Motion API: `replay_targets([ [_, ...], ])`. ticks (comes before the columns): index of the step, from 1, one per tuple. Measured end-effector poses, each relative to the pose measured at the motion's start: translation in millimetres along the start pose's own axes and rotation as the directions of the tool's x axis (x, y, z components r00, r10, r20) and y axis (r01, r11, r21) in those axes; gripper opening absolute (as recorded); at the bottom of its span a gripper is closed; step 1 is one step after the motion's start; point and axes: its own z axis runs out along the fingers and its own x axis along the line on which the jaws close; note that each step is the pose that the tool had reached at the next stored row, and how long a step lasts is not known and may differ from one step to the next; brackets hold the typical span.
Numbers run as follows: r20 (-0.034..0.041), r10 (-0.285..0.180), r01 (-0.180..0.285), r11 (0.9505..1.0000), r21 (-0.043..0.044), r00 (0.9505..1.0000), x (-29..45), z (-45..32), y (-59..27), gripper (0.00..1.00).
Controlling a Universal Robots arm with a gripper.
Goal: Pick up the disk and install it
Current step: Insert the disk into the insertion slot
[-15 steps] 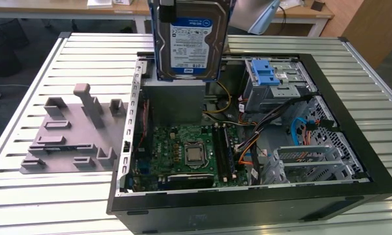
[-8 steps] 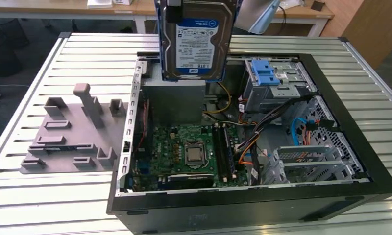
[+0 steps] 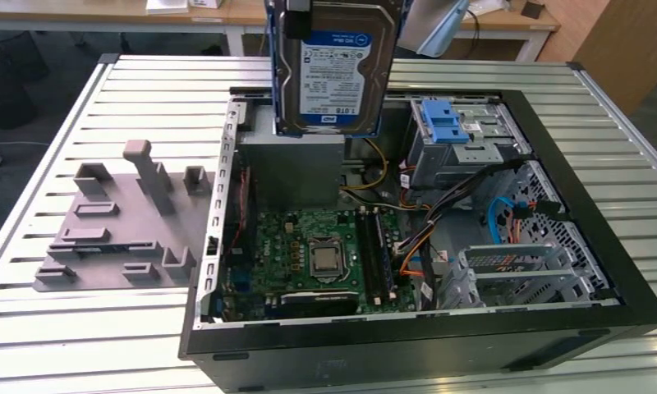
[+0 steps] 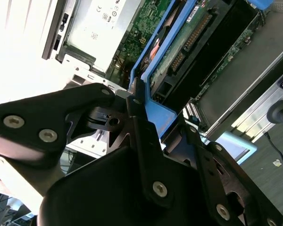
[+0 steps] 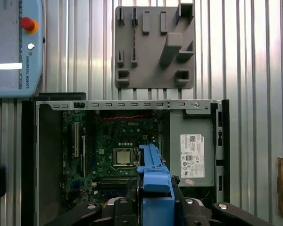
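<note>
Now holds the disk (image 3: 334, 74) upright, long axis vertical, label facing the exterior view, directly below the end effector (image 5: 154, 193), clamped across its thickness. Hangs above the open computer case (image 3: 416, 353), with the drive cage (image 3: 449, 135) lower, toward the exterior view's right.

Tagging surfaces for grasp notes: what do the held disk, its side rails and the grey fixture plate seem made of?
By look: the disk, silvery metal shell with dull sheen, glossy paper-like label; side rails, blue plastic, smooth even colour; fixture plate, matt grey, likely plastic, given blocky one-piece shapes.
</note>
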Motion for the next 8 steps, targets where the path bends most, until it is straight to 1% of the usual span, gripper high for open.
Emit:
replay_targets([
  [4,0.0001,0.0,0.0,1.0,0.0,1.0,0.8,0.1,-0.5,0.36],
  [8,-0.0001,0.0,0.0,1.0,0.0,1.0,3.6,0.4,-0.6,0.36],
])
